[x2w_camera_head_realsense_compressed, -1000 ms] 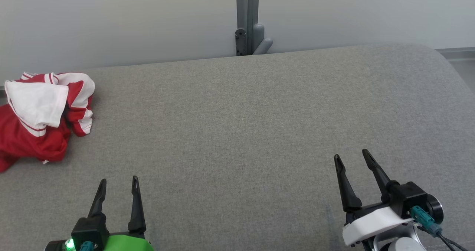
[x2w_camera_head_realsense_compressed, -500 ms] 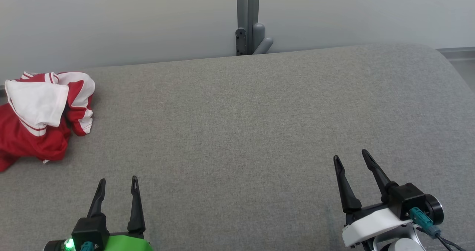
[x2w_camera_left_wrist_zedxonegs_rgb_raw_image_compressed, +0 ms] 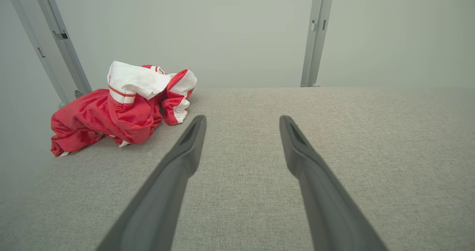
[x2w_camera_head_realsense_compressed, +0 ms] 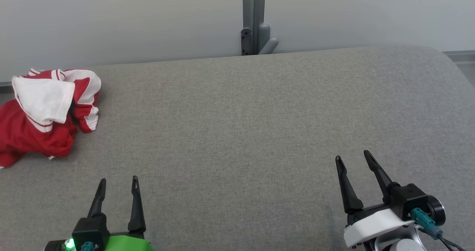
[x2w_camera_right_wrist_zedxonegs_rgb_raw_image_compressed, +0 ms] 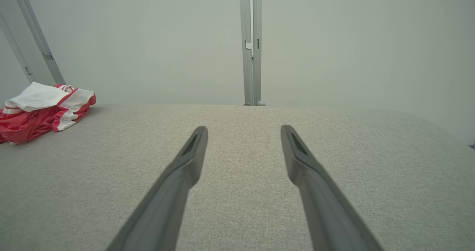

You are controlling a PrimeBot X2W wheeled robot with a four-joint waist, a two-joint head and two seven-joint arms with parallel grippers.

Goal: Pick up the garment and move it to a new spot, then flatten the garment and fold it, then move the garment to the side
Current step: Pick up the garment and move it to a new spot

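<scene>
1. Left gripper is seen at the lower left of the head view. Its two dark fingers are spread apart and nothing is held between them.
2. Right gripper is seen at the lower right, likewise spread and empty, with its fingers leaning slightly towards the left.
3. Both grippers are placed over a padded grey surface. Bare grey fabric is seen through the gap between each pair of fingers in the wrist views. The fingertips do not touch the fabric.
4. A red and white garment is found as a crumpled heap at the far left corner of the surface. It is well apart from both grippers and nearer the left one. A white panel edged with red stripes is draped over its top.
5. Behind the surface, a pale wall and an upright grey metal post are seen.
6. Compared with half a second ago, the post and the garment are shifted slightly rightward together in the head view, so the camera is taken to have turned. The heap's shape and each gripper's spread are unchanged.
</scene>
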